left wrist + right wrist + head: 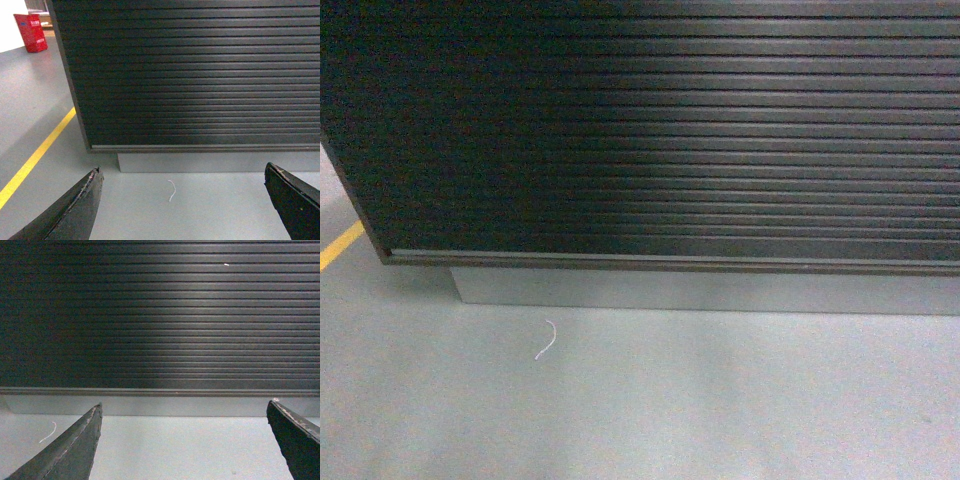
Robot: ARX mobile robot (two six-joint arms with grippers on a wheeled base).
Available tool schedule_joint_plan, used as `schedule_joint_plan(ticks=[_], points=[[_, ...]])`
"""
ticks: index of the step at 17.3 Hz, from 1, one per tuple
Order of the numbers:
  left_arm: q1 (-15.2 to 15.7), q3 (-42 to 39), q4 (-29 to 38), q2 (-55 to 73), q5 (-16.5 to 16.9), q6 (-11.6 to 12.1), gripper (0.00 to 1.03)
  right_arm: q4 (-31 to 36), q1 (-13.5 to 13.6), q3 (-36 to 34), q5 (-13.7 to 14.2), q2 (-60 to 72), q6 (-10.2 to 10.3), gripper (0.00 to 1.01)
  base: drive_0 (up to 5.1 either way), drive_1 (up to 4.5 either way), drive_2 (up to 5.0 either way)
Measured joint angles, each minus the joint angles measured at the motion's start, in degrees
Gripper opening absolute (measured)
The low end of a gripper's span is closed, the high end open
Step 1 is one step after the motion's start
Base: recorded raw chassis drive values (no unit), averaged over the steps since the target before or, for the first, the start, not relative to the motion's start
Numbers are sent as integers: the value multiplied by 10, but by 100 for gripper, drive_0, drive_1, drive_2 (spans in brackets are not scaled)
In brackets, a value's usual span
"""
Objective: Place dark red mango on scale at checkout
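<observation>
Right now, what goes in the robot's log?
facing: checkout ribbed front | mango, scale: not in view | left gripper: open, empty | right gripper: open, empty

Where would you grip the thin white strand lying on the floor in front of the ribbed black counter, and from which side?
Probably at the middle of its curve, from straight above, fingers closing across it: the white strand lies flat on the grey floor, too thin for any sideways hold. The open left gripper looks best placed.
</observation>
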Motion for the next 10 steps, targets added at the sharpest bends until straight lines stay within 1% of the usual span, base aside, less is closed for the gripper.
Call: schedule_joint_plan(ticks=[10], points=[[0, 0, 1, 0, 0, 0, 98, 0, 0, 0, 0, 0, 0, 98, -3, 430, -437]])
